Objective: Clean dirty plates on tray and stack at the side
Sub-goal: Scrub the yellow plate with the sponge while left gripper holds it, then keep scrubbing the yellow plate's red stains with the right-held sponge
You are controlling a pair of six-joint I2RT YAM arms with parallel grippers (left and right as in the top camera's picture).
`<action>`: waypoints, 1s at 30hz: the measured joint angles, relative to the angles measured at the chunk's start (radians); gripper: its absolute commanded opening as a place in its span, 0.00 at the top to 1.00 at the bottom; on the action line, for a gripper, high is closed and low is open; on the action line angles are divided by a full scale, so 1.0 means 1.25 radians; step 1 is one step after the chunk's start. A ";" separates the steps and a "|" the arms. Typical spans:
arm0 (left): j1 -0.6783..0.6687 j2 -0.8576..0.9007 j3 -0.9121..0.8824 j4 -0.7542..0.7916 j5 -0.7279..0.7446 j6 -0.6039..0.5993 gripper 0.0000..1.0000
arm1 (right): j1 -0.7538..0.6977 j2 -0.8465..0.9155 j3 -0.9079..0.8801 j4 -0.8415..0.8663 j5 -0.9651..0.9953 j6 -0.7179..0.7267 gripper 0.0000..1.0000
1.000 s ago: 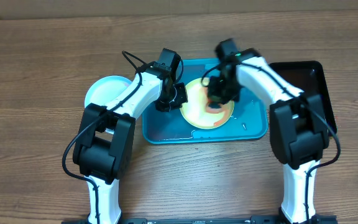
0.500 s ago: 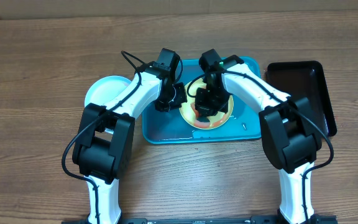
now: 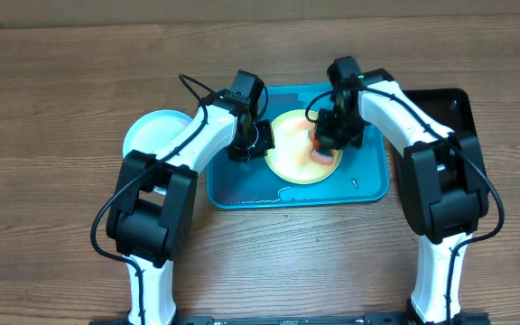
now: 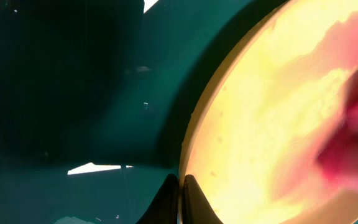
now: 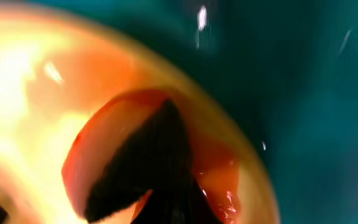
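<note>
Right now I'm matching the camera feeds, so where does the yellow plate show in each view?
Overhead: yellow plate in the middle of the teal tray.
Left wrist: the plate fills the right half, rim curving down to bottom centre.
Right wrist: the plate, blurred, across the left and bottom.
Shared landmark: the teal tray bordering the plate's rim in every view.

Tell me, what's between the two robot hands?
The yellow plate lies between them, inside the teal tray; the overhead view shows it. The left gripper pinches its left rim, and the right gripper holds a reddish pad on its right side.
</note>
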 measured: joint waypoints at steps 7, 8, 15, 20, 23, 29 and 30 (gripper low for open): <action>0.002 0.000 0.000 -0.001 -0.001 0.000 0.96 | 0.020 0.000 -0.004 0.111 0.013 -0.021 0.95; 0.002 0.000 0.000 -0.001 -0.001 0.000 0.96 | 0.028 0.000 -0.004 0.123 0.011 -0.024 0.95; 0.004 0.000 0.000 -0.003 -0.002 0.000 0.96 | 0.112 0.000 -0.004 0.106 -0.039 -0.036 0.96; 0.005 0.000 0.000 -0.004 -0.004 0.000 0.96 | 0.133 0.000 -0.004 0.063 -0.090 -0.041 0.96; 0.005 0.000 0.000 -0.004 -0.004 0.000 0.96 | 0.120 0.000 -0.004 0.067 -0.108 -0.042 0.96; 0.005 0.000 0.000 -0.005 -0.004 0.000 0.96 | 0.057 0.000 -0.004 0.139 -0.109 -0.041 0.96; 0.005 0.000 0.000 -0.005 -0.004 0.000 0.96 | 0.042 0.000 -0.004 0.141 -0.103 -0.041 0.96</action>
